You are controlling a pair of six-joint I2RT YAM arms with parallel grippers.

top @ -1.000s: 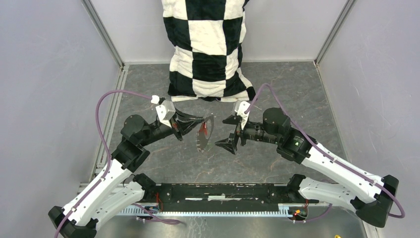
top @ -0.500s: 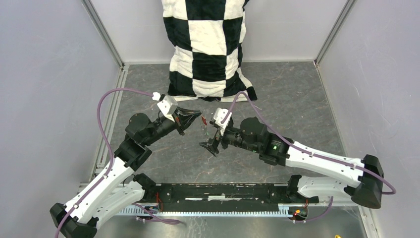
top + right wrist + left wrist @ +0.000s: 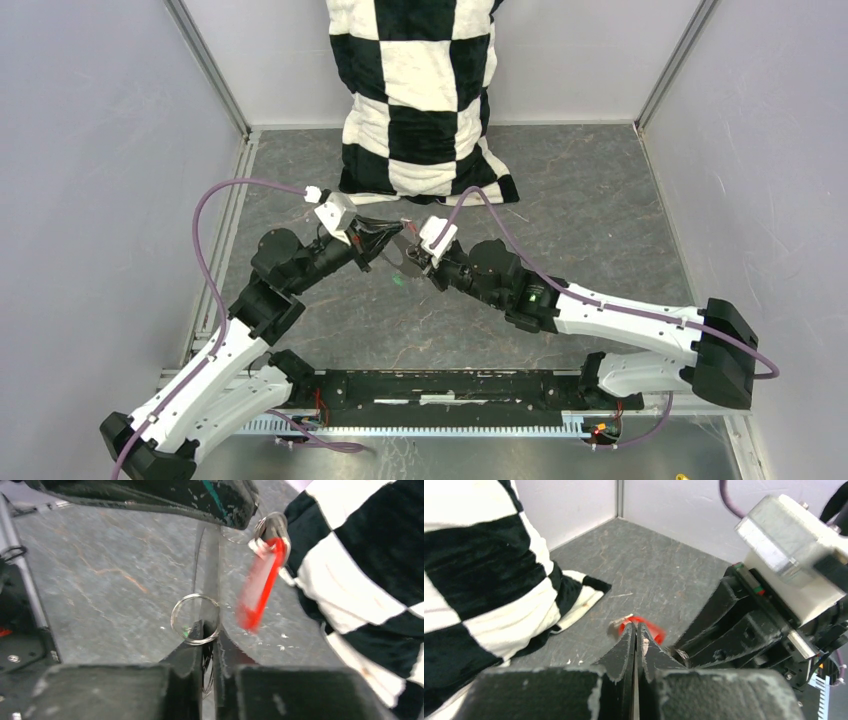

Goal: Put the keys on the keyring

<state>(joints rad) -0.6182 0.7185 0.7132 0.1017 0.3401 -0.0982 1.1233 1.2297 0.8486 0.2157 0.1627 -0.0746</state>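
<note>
You see a grey, stone-look floor [image 3: 600, 200] and a soft checked blanket [image 3: 420, 90] at the back. Your right pincer [image 3: 210, 632] is squeezed nearly flat on the keyring [image 3: 172, 620], a thin round wire. Your left pincer [image 3: 636, 629] is pressed tight, pinching a separate ring. The shiny red key [image 3: 260, 585] tag dangles just beside, blurred.

The left arm [image 3: 215, 365] and right arm [image 3: 620, 315] pair glossy white shells [image 3: 170, 410] with matt black joint housings [image 3: 290, 262] and scuffed black jaws. A purple cable [image 3: 245, 182] runs to each boxy white wrist camera [image 3: 335, 213]; a green light [image 3: 533, 296] glows at the right shell's 10 o'clock end.
</note>
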